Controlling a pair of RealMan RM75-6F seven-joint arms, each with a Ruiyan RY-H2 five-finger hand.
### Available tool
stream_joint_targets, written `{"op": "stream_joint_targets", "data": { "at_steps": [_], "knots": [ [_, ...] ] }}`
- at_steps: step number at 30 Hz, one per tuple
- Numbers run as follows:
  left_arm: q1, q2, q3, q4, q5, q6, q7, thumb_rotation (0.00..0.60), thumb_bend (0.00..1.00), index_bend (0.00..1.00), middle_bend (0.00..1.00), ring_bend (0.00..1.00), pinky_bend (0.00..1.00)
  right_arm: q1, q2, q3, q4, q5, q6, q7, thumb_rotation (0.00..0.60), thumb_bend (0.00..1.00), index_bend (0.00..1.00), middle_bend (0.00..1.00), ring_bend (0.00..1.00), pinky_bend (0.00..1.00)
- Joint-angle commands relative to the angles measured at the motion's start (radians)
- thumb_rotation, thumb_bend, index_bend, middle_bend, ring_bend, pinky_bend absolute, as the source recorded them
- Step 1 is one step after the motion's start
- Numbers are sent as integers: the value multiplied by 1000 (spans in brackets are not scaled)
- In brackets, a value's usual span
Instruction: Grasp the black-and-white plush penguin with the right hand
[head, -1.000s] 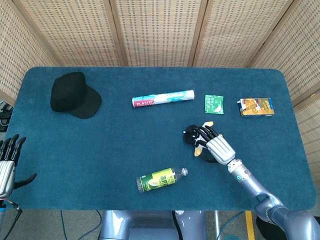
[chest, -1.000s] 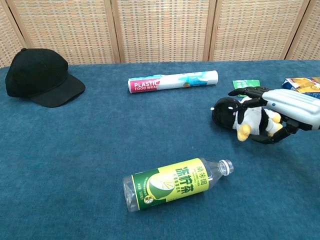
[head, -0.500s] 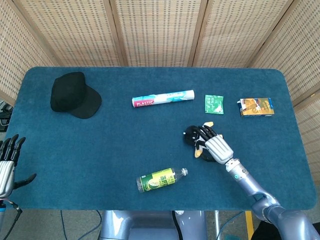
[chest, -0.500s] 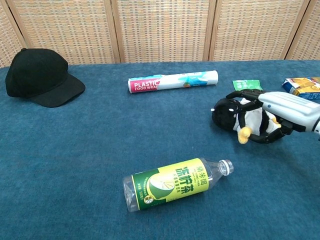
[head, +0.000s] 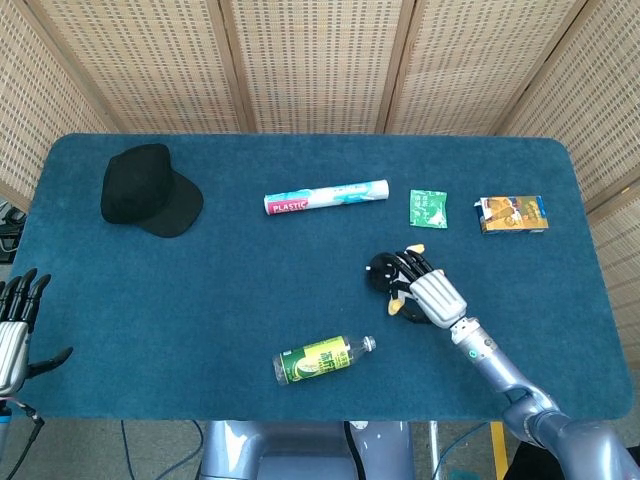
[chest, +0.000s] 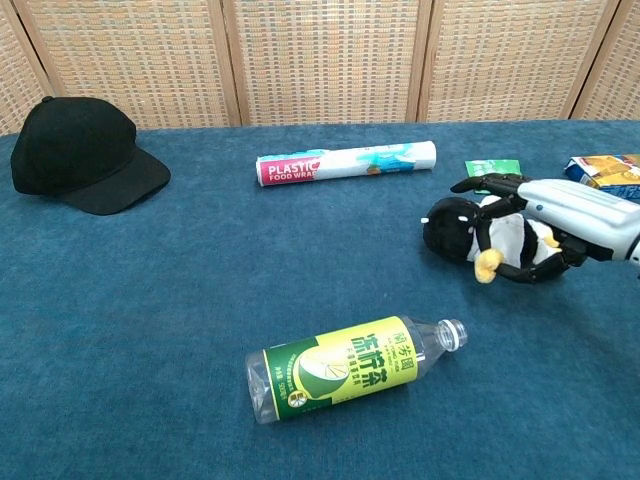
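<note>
The black-and-white plush penguin (head: 380, 268) (chest: 446, 228) lies on its side on the blue table, right of centre, with its head pointing left and its yellow feet showing. My right hand (head: 431, 293) (chest: 566, 208) lies over its body. The fingers (chest: 492, 184) curl across the white belly and the thumb wraps in from below, so the hand grips the toy. My left hand (head: 14, 322) hangs off the table's front-left edge with its fingers spread, holding nothing; the chest view does not show it.
A green-labelled bottle (head: 322, 359) (chest: 350, 370) lies in front of the penguin. A plastic-wrap roll (head: 325, 195) (chest: 345, 160), a green packet (head: 428, 208) and an orange box (head: 512, 214) lie further back. A black cap (head: 148, 190) (chest: 80, 155) sits far left.
My right hand's fingers have closed further around the penguin's body, and the hand has shifted slightly left. The penguin stays on the table. The left hand has not moved.
</note>
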Motion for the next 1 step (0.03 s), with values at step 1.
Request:
{"op": "stream_joint_targets", "data": {
  "at_steps": [1],
  "knots": [
    [2, 2, 1, 2, -1, 1, -5, 600, 4, 0, 0, 0, 0, 3, 4, 1, -11, 2, -3, -7, 600, 539, 619, 157, 0, 90]
  ]
}}
